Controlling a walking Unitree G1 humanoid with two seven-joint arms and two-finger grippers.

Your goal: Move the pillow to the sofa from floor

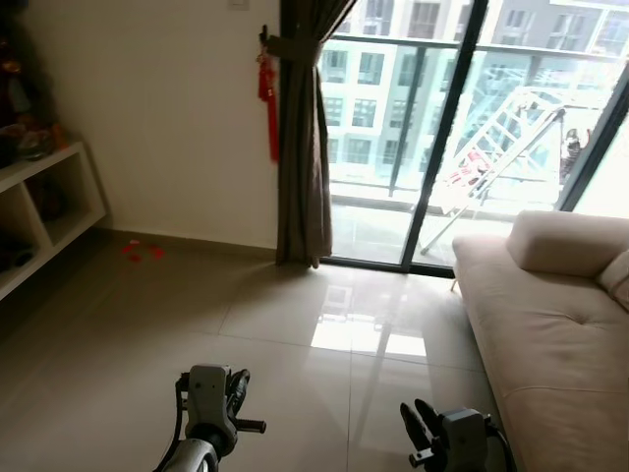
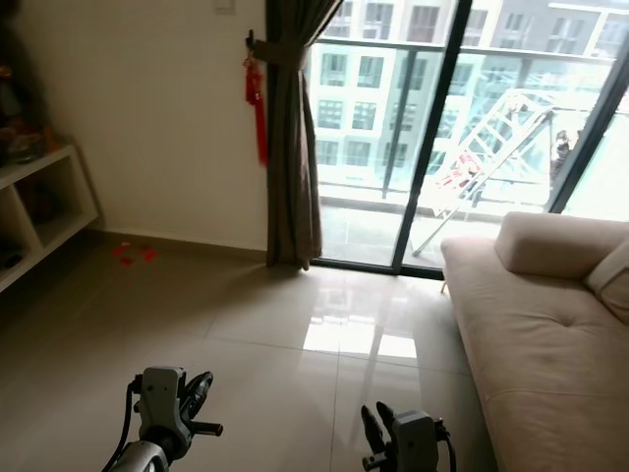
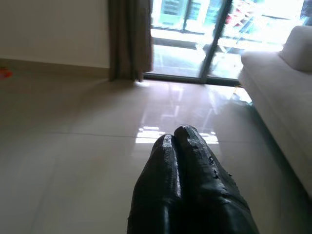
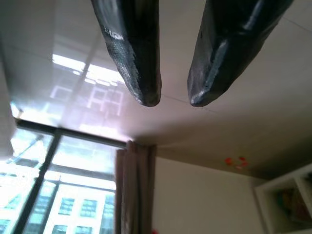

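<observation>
No writing is legible. A beige pillow (image 1: 568, 242) lies on the sofa (image 1: 550, 344) at far right. Left gripper (image 3: 181, 139) pressed together, right gripper (image 4: 173, 100) spread, both over bare floor (image 1: 197, 344).

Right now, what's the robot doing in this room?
Nothing is being handled. The robot faces a glossy beige tiled floor, with a beige fabric sofa on its right and a brown curtain by the glass balcony door. The left end effector is shut and empty; the right end effector is open and empty, both held low over the floor. Small red scraps lie near the wall by a white shelf.
</observation>
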